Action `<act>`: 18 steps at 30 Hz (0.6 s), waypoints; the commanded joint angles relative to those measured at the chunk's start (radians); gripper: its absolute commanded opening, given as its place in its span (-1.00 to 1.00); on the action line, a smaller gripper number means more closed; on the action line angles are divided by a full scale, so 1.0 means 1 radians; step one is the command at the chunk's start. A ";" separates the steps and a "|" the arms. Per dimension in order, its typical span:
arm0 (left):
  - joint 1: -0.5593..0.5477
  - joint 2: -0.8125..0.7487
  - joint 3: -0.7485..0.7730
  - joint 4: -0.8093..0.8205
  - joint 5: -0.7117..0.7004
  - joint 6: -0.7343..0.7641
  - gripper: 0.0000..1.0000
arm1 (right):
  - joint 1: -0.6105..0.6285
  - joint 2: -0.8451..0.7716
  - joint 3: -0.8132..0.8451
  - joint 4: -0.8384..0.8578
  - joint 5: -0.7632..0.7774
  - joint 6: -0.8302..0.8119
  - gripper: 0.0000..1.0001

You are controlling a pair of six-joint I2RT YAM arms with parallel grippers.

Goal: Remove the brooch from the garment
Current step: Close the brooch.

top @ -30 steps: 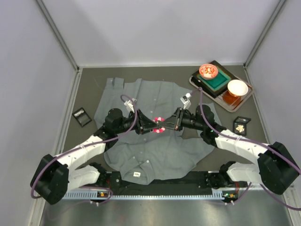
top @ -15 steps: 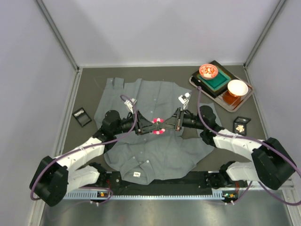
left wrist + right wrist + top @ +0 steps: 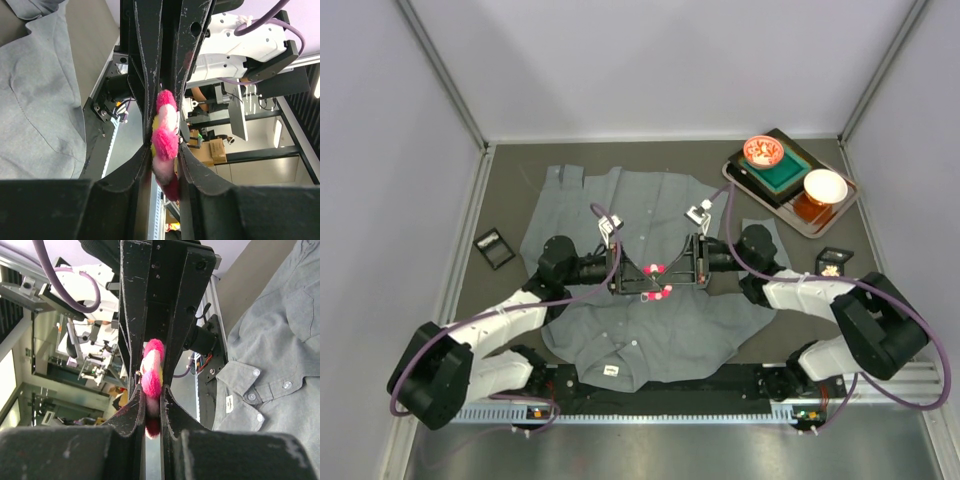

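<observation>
one grey shirt (image 3: 650,330), one brooch (image 3: 165,140), one tray (image 3: 832,216), two bowls (image 3: 763,151) (image 3: 825,186), two black boxes (image 3: 495,248) (image 3: 833,262)

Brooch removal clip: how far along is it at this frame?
Done: the approach, with the left gripper and right gripper meeting over the large grey button-up shirt. In hand: both pairs of jaws are closed on the pink and white fluffy brooch from opposite sides. It is already held clear of the shirt.
</observation>
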 commanded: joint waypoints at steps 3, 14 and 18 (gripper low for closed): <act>-0.012 0.013 0.000 0.124 -0.069 -0.044 -0.92 | 0.047 -0.078 0.022 0.049 -0.065 -0.102 -1.00; -0.011 -0.085 0.047 -0.149 -0.098 0.094 -0.14 | 0.059 -0.150 0.026 -0.215 0.053 -0.281 -1.00; -0.009 -0.140 0.046 -0.233 -0.121 0.130 -0.06 | 0.059 -0.157 0.036 -0.264 0.071 -0.300 -1.00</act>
